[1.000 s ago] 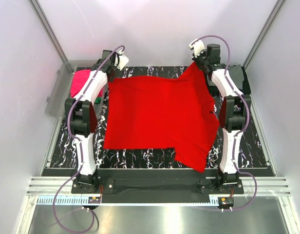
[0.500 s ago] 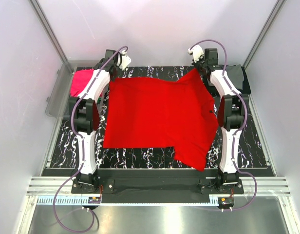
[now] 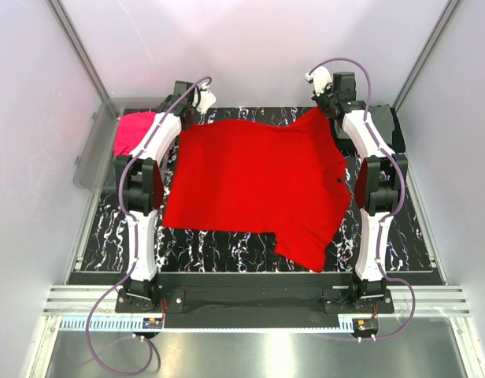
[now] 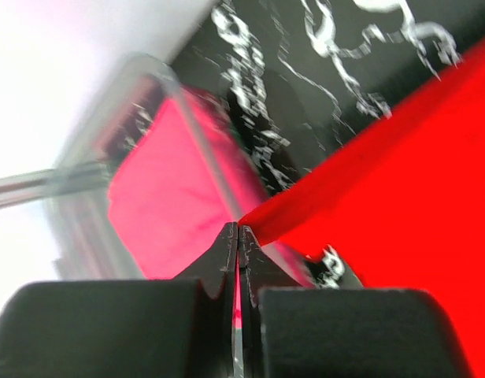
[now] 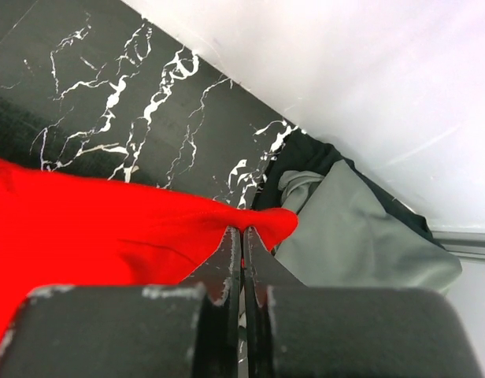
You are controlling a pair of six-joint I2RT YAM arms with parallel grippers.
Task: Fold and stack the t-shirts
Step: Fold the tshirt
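Since 1 second ago the near hem of the red t-shirt (image 3: 254, 185) has slid away from the arm bases, and the left gripper (image 4: 237, 228) has reached a little further toward the back wall. Both arms stand with elbows raised at the sides of the cloth and forearms stretched to the far end of the table. The left gripper is clamped on 1 far corner of the red t-shirt, its 2 fingertips pressed together with the red edge pinched between them. The right gripper (image 5: 242, 230) is likewise closed tight on the other far corner.

The table (image 3: 227, 244) is black with white marble veining, boxed in by plain white walls (image 3: 250, 47). A clear bin (image 3: 93, 150) sits off its left edge.

From both grippers the red t-shirt spreads back toward the bases, mostly flat, with 1 sleeve hanging nearest on the right gripper's side. A magenta-pink shirt (image 4: 172, 189) lies in the bin, just outside the left gripper. A grey shirt (image 5: 345, 228) lies on dark cloth, just outside the right gripper
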